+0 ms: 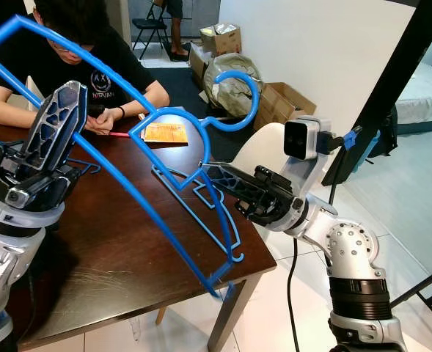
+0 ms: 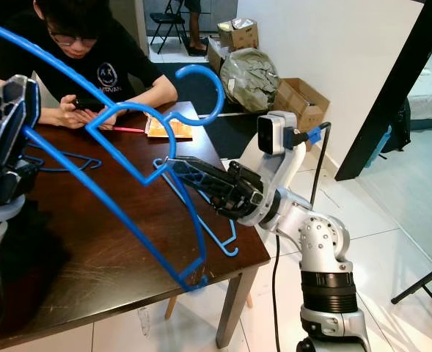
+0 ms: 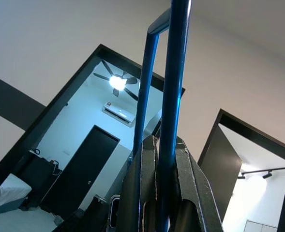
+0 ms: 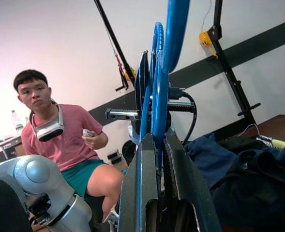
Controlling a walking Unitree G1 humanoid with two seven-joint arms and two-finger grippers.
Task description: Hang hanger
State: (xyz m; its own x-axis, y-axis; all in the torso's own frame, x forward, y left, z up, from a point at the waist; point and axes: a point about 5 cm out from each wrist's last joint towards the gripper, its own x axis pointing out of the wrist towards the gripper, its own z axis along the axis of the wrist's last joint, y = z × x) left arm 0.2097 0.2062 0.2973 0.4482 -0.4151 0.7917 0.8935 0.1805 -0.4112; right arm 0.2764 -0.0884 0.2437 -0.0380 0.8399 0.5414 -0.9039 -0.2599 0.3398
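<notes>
Brown table (image 1: 120,257) is sitting below. Blue hanger (image 1: 157,213) is hanging above it, held at two places: left gripper (image 1: 50,132) clamping the long bottom bar, right gripper (image 2: 193,174) pinching below the hook. Looks light, stiff, slick plastic; gripping bars suits.

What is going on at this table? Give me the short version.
The robot holds a blue hanger up over the dark wooden table, gripped at two places. The left gripper is shut on one bar, and the right gripper is shut on the frame below the hook. It is not hung on anything yet. Another hanger lies flat on the table, and a person sits at the far side.
</notes>
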